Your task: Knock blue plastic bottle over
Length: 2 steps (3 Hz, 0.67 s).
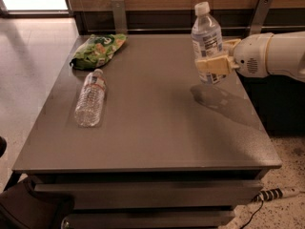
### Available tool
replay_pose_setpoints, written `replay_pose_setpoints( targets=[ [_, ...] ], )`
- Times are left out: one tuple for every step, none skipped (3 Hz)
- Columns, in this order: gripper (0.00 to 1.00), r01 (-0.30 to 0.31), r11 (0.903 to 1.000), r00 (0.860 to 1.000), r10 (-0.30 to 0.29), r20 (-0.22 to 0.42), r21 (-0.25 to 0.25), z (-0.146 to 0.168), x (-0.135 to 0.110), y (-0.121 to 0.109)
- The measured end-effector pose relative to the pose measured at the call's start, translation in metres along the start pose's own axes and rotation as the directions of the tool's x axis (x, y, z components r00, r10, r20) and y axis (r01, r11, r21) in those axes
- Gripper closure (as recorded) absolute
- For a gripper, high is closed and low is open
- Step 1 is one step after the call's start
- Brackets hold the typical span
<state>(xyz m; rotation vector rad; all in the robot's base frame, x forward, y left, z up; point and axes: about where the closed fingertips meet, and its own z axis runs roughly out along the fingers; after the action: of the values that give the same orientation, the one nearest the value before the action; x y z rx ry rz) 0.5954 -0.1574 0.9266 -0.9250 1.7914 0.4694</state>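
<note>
Holding the blue plastic bottle (206, 37) up near the far right side of the table (152, 137), seemingly just off the top, with a dark shadow right under it. Squeezing it low on its body with the fingers (213, 64) of the gripper (213, 60), clamped tight, one in front and one behind. Tipped a little, cap leaning left, not yet lying down. Probably gripped low so as to topple easily once let go or pushed. Reaching in from the right with the white arm (271, 54), stretched out flat and level over the table edge. Well apart from the ribbed clear bottle (90, 97) lying flat on the left, and from the green snack bag (99, 49) at the far left corner.
</note>
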Motion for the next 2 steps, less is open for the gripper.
replay_pose_setpoints(
  targets=[
    [1.0, 0.002, 0.9991, 0.992, -0.008, -0.126, -0.043, 0.002, 0.009, 0.002],
    [1.0, 0.003, 0.9984, 0.962, -0.018, -0.273, -0.056, 0.013, 0.028, 0.004]
  ],
)
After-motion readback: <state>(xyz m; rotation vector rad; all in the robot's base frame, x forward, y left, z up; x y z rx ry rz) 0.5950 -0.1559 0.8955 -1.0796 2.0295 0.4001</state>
